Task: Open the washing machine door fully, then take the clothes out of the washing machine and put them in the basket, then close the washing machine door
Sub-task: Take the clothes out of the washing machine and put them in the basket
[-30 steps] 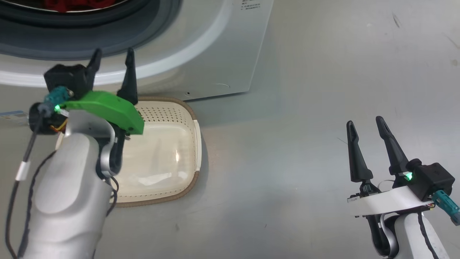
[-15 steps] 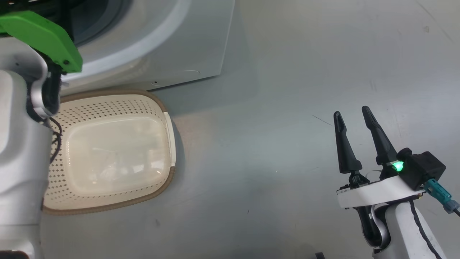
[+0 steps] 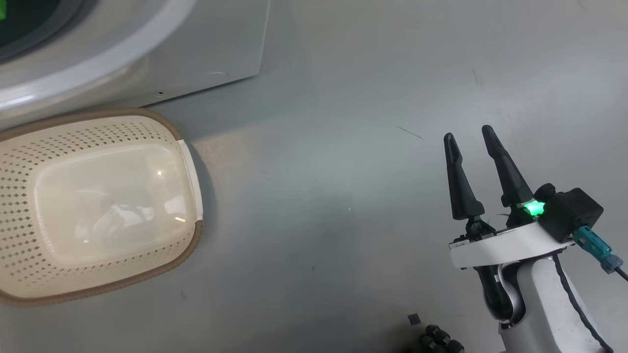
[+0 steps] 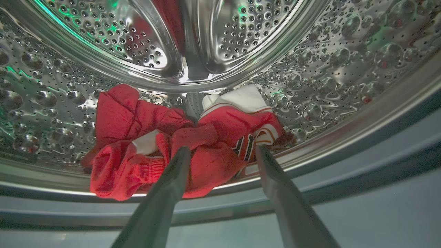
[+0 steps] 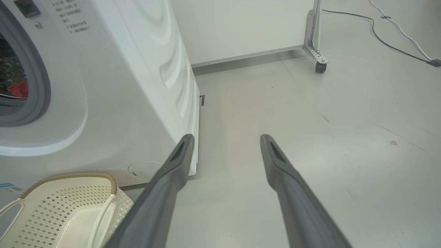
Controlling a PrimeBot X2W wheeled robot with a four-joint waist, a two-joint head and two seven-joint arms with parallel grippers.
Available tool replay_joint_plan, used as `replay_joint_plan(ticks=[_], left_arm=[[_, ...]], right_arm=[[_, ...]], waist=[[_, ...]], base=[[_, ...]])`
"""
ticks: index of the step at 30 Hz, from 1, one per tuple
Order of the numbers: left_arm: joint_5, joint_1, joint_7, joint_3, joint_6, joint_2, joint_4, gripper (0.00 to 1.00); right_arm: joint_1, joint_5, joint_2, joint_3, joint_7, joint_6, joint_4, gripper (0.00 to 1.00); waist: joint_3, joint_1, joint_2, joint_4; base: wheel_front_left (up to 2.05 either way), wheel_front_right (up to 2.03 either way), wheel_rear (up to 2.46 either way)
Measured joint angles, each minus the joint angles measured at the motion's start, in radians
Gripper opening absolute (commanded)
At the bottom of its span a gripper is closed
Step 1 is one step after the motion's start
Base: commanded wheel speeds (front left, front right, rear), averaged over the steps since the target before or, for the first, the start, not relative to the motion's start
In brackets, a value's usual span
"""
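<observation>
Nearest on the right, the right gripper [image 3: 468, 133] hangs over the bare grey floor [image 3: 343, 171], its two dark fingers parted and holding nothing. To the left, the basket [image 3: 194, 240] sits on the floor, just in front of the washing machine [image 5: 137, 86], with nothing in it. A blue label [image 5: 7, 186] beside the basket and the lines of dark print high on the machine's white front are too small to read.

Farther in, the left gripper [image 4: 222, 148] reaches into the steel drum [image 4: 327, 69], fingers spread apart, their tips at the near edge of the clothes [image 4: 137, 120]; I cannot tell if they touch. The red heap lies on the drum's bottom, its dark lettering unreadable.

Beyond the machine stand a pale wall panel [image 5: 241, 27] and a castor wheel [image 5: 320, 65], and cables [image 5: 396, 31] trail across the scuffed floor.
</observation>
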Motion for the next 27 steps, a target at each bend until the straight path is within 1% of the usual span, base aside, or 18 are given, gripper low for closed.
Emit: replay_joint_plan(ticks=[9, 17, 24, 25, 26, 27], left_arm=[[0.033, -0.083, 0.074, 0.0, 0.007, 0.044, 0.028, 1.0], [0.062, -0.123, 0.095, 0.013, 0.016, 0.074, 0.065, 1.0], [0.074, -0.127, 0.109, 0.026, 0.021, 0.083, 0.105, 1.0], [0.081, -0.129, 0.109, 0.027, 0.021, 0.084, 0.108, 0.71], [0.089, -0.131, 0.109, 0.027, 0.022, 0.085, 0.112, 0.44], [0.099, -0.133, 0.109, 0.028, 0.022, 0.087, 0.115, 0.28]], right_arm=[[-0.04, 0.018, 0.0, 0.013, 0.0, 0.0, 0.005, 1.0], [-0.085, 0.027, 0.0, 0.029, 0.0, 0.0, 0.01, 1.0], [-0.097, 0.041, 0.0, 0.037, 0.0, 0.0, 0.024, 1.0], [-0.098, 0.043, 0.0, 0.037, 0.0, 0.0, 0.025, 1.0], [-0.099, 0.044, 0.0, 0.037, 0.0, 0.0, 0.026, 1.0], [-0.101, 0.044, 0.0, 0.037, 0.0, 0.0, 0.027, 1.0]], waist=[[0.072, 0.0, 0.0, -0.044], [0.123, 0.0, 0.0, -0.07], [0.138, -0.0001, 0.0, -0.088], [0.139, -0.0001, 0.0, -0.09], [0.14, 0.0, 0.0, -0.091], [0.141, -0.0001, 0.0, -0.092]], base=[[0.0, 0.0, 0.0], [0.0, 0.0, 0.0], [0.0, 0.0, 0.0], [0.0, 0.0, 0.0], [0.0, 0.0, 0.0], [0.0, 0.0, 0.0]])
